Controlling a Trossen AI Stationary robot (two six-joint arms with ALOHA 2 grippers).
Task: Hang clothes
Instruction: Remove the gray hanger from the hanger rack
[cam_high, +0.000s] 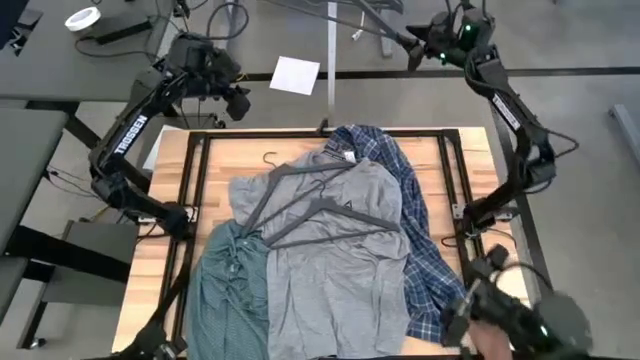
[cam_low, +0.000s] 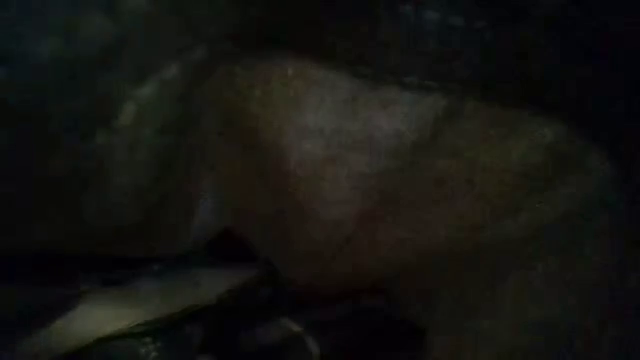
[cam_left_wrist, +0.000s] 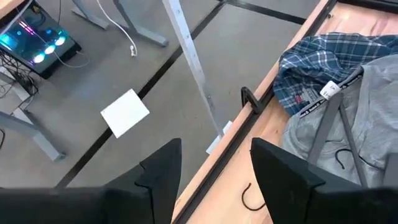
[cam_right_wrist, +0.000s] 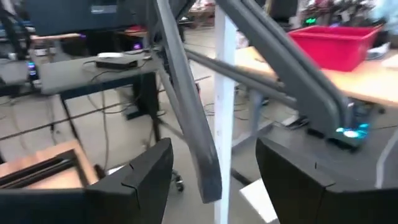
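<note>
The grey short-sleeve tee (cam_high: 335, 250) lies spread flat in the middle of the pile, on top of the other two shirts. The blue-white plaid shirt (cam_high: 420, 235) lies crumpled beneath its right side, collar at the far edge. The green fine-checked shirt (cam_high: 228, 290) lies rumpled under its left side, at the near corner.

Likely "TROSSEN" on left arm (cam_high: 133, 130)
</note>
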